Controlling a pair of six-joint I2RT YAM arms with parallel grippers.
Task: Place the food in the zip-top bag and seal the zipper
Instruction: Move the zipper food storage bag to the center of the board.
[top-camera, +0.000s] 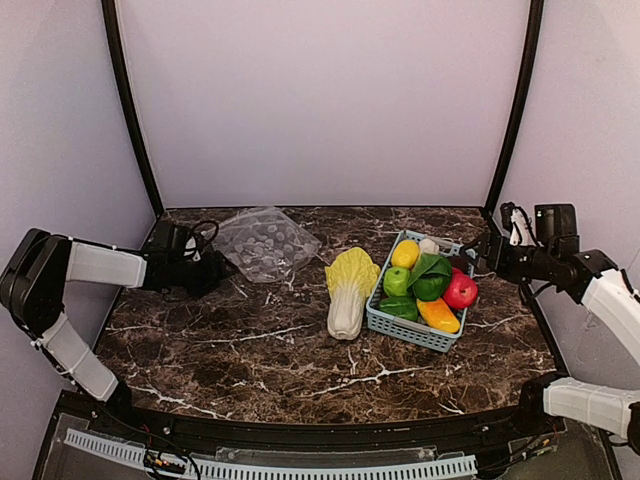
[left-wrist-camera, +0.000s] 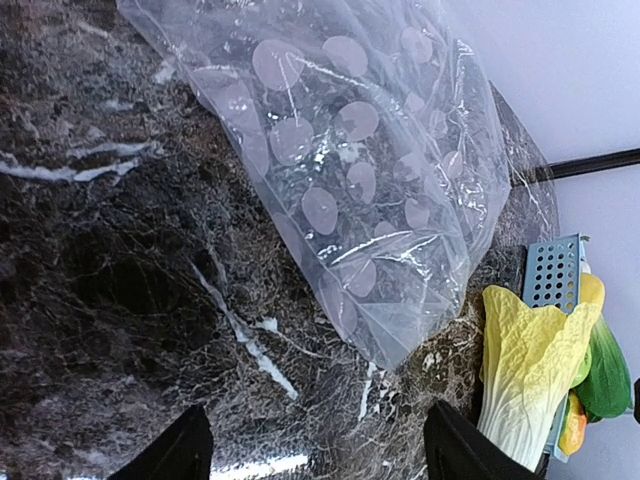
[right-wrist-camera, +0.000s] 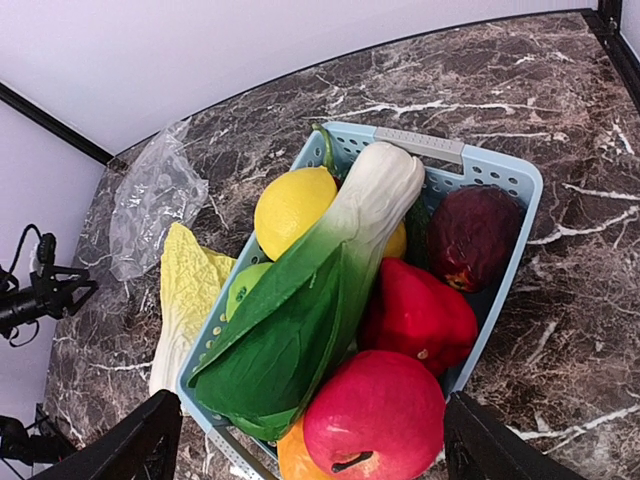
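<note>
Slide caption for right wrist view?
Open right tool facing light-blue basket of toy produce; napa cabbage beside it.

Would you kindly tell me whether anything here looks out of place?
Only the napa cabbage lies loose on the marble table, beside the blue basket that holds the other produce. Nothing looks spilled or damaged.

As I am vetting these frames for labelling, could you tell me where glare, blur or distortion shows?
Top external: soft, even light; the posts look slightly bowed; the bag is pale, low in contrast. Left wrist: white glare streaks cross the bag's creases; the table reads sharp. Right wrist: crisp, with small highlights on the lemon and red apple.
</note>
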